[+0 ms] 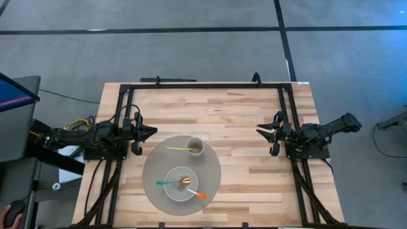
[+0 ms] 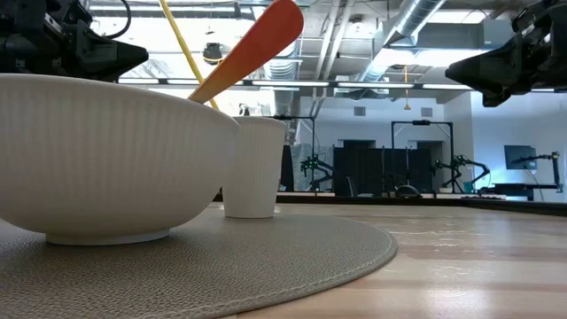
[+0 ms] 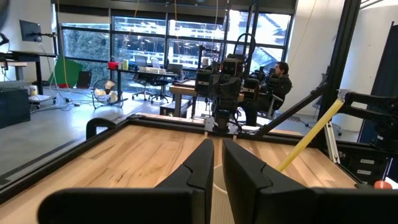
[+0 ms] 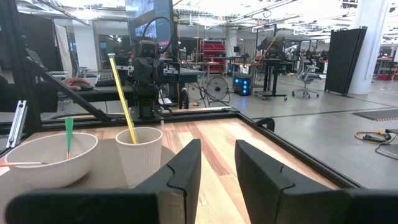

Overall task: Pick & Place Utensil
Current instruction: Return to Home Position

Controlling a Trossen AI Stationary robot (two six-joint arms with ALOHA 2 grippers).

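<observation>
The white cup stands on the round gray mat, just beyond and right of the white bowl. The yellow straw sits in the cup, leaning out to the left. An orange-handled fork and a green-handled spoon lie in the bowl. The left gripper hangs at the table's left edge, fingers almost together — only a thin slit. The right gripper hangs at the right edge — fingers apart, holding nothing.

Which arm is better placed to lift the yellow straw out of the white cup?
Probably left. The left gripper sits nearer the white cup than the right gripper, and the yellow straw leans toward it.
</observation>
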